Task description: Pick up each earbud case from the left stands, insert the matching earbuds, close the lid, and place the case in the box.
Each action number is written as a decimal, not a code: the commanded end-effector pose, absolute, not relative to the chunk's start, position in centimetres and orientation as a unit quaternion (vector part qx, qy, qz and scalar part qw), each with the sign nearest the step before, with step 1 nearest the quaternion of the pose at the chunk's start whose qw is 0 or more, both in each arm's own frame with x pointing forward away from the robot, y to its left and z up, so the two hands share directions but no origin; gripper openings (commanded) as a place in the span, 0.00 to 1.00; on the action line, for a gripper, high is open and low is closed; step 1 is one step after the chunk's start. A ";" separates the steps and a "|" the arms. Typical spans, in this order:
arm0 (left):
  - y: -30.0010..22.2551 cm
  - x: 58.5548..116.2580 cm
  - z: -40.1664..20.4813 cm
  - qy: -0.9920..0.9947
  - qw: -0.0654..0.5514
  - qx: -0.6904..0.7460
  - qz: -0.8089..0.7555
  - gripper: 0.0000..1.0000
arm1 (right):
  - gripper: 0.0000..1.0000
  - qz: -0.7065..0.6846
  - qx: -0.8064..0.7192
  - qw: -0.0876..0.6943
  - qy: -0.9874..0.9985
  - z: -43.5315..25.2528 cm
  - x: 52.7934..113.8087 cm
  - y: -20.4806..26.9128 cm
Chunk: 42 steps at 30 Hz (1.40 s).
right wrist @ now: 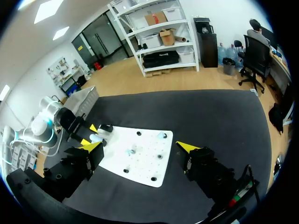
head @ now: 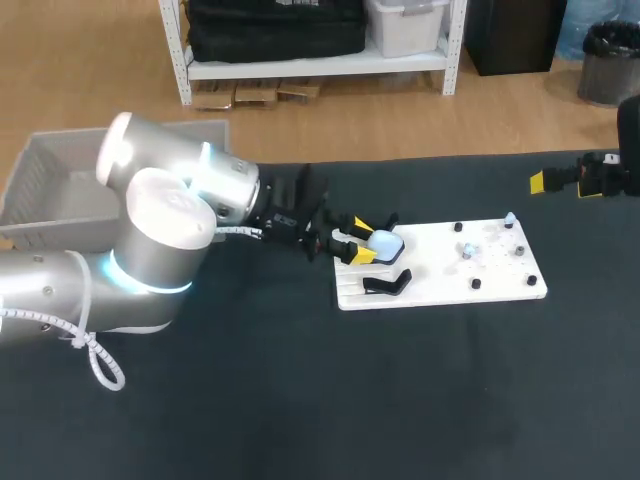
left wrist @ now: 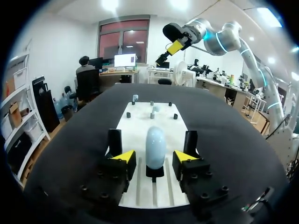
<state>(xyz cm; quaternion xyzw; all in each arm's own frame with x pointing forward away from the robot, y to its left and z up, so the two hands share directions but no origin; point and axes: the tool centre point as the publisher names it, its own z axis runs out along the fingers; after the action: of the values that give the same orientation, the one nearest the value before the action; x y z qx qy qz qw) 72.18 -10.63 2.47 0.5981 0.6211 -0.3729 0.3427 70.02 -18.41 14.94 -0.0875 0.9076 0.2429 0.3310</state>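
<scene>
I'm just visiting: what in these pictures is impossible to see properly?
- Case lid: in the head view the left gripper crowds it. The left wrist view shows one smooth side and no seam.
- Earbuds: pale specks on the board, too small in every view.
- Box: in the head view the left arm covers part of it, so its contents cannot be told.

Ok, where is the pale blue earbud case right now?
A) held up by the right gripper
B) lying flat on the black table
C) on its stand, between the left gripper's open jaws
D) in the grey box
C: the earbud case sits on its black stand, flanked by the left gripper with a gap at each jaw.
</scene>
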 end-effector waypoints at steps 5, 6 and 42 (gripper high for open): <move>-10.9 72.5 1.9 0.618 0.341 0.599 -0.378 0.50 | 1.00 0.244 -0.089 0.331 0.907 14.9 70.1 -18.5; -10.9 72.6 1.8 0.618 0.341 0.598 -0.379 0.51 | 1.00 0.244 -0.089 0.331 0.907 14.9 70.1 -18.5; -11.8 72.3 1.6 0.620 0.351 0.582 -0.392 0.42 | 1.00 0.244 -0.089 0.331 0.907 14.9 70.1 -18.5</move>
<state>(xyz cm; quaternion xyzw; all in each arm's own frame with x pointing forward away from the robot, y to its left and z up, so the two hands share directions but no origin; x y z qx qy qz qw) 72.39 -11.68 1.93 0.5829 0.6215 -0.3922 0.3467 70.02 -18.41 14.94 -0.0875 0.9076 0.2429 0.3310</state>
